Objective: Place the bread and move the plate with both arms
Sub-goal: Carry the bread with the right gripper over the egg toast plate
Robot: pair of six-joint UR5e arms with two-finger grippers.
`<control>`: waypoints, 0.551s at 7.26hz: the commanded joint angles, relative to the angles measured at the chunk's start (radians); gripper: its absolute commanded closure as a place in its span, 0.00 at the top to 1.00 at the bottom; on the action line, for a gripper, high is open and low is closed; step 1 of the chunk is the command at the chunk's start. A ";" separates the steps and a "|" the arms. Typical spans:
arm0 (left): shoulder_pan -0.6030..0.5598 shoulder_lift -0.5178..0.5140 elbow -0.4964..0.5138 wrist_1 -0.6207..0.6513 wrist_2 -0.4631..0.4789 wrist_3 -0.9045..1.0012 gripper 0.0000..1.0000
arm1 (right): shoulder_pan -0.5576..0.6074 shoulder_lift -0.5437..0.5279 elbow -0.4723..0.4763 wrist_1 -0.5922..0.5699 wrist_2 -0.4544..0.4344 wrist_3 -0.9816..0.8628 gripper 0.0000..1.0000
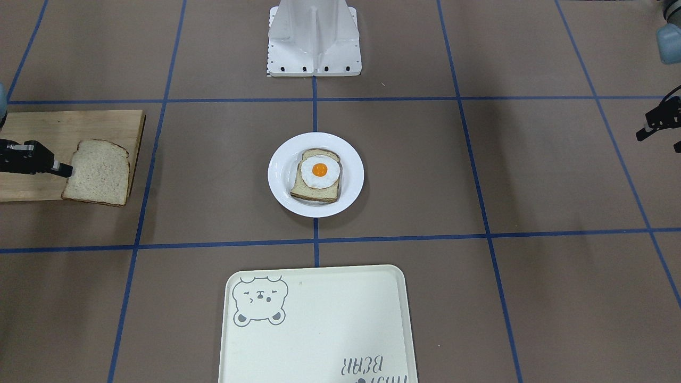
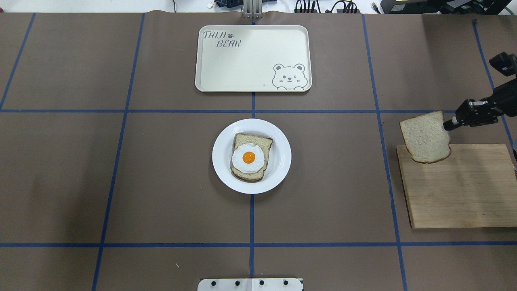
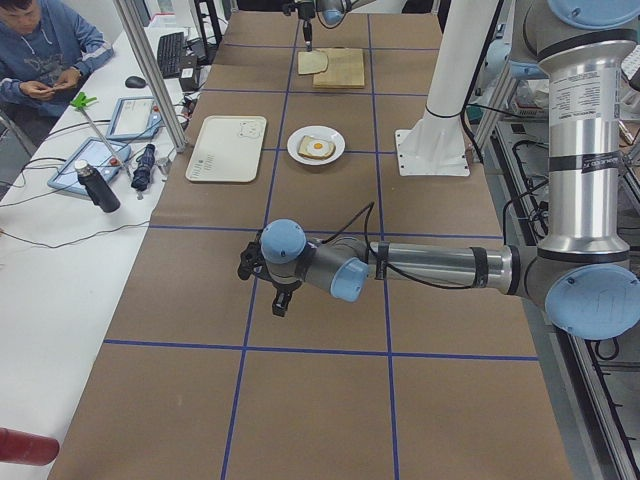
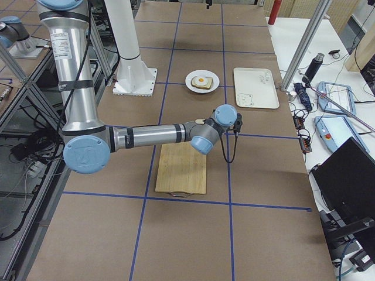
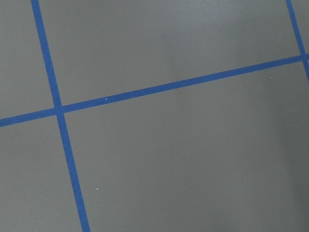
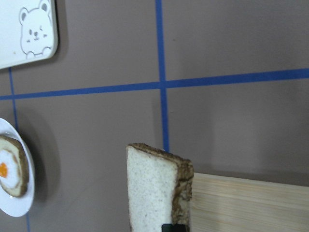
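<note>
Count: 2 bread slices, 1 fried egg, 1 plate, 1 tray, 1 board, 2 grippers.

My right gripper (image 2: pixel 446 125) is clamped nearly closed on the crust edge of the bread (image 2: pixel 426 136). It's the plain slice: squarish, rounded top, pale speckled crumb, dark brown crust. It hangs out past my fingertips over the corner of the cutting board (image 2: pixel 460 190), partly beyond the board's edge. It looks lifted and tilted, but I can't confirm it is clear of the wood. The board is a flat rectangle of light wood with visible grain, below and beside my right gripper.

The plate (image 2: pixel 278 161) is round, glossy white with a wide rim. It sits well apart from my right gripper, out past the bread's free edge near the table's middle. On it lies the second slice (image 2: pixel 253 141) with a fried egg (image 2: pixel 248 157) on top: white disc, orange yolk.

The tray (image 2: pixel 250 60) is a cream rectangle with rounded corners, a bear drawing and lettering. It's near the plate, not touching.

My left gripper (image 1: pixel 657 123) is black and well away from everything, above the bare brown table cover (image 2: pixel 161 182). Its wrist view shows only the cover and blue tape lines. It is fully open.
</note>
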 commanded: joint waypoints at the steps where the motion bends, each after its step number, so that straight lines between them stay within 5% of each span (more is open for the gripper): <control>1: 0.000 0.000 0.000 0.000 0.000 0.000 0.98 | -0.105 0.182 -0.015 -0.004 0.002 0.188 0.00; 4: 0.000 0.000 0.002 0.000 0.000 0.000 0.98 | -0.339 0.388 -0.012 -0.005 -0.244 0.419 0.00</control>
